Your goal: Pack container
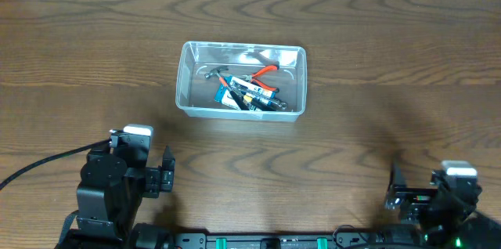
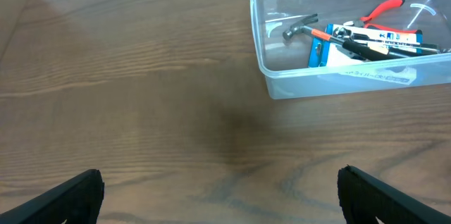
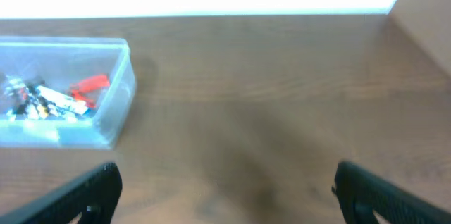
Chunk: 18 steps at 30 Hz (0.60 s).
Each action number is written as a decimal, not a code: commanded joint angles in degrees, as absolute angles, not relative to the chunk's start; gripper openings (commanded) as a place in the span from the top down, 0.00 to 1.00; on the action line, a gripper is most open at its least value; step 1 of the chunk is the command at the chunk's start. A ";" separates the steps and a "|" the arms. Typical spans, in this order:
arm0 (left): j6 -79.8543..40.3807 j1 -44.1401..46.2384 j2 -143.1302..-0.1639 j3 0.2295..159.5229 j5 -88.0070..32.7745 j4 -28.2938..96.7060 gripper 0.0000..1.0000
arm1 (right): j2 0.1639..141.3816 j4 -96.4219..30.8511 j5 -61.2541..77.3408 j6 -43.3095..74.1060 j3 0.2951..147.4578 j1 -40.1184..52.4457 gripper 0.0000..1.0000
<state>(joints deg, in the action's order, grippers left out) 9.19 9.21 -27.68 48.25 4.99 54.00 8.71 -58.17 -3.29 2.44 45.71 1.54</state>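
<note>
The clear plastic container (image 1: 188, 100) stands on the wooden table, in the middle toward the back. Inside lie a small hammer (image 1: 218, 73), red-handled pliers (image 1: 266, 70), a blue-and-white box (image 1: 235, 96) and dark tools. It also shows in the left wrist view (image 2: 282, 83) at upper right and in the right wrist view (image 3: 116, 111) at left. My left gripper (image 2: 222, 196) is open and empty over bare table at the front left. My right gripper (image 3: 225, 192) is open and empty at the front right. Only the right one is far from the container.
The table's far edge (image 3: 211, 15) meets a bright white background. Both arm bases (image 1: 117, 190) sit at the front edge of the wooden table (image 1: 376, 61), with a black cable at the left.
</note>
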 commanded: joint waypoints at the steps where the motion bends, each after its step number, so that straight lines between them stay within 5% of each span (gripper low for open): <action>1: 8.91 9.08 -27.66 48.21 5.82 54.17 0.02 | 7.07 -49.19 -1.32 3.29 37.54 1.98 0.01; 9: 8.91 9.08 -27.66 48.21 5.82 54.17 0.02 | 6.09 -13.65 -1.32 -0.56 14.83 2.33 0.01; 18: 8.91 9.08 -27.66 48.21 5.82 54.17 0.02 | 0.25 -8.60 -2.63 -6.39 4.89 3.01 0.01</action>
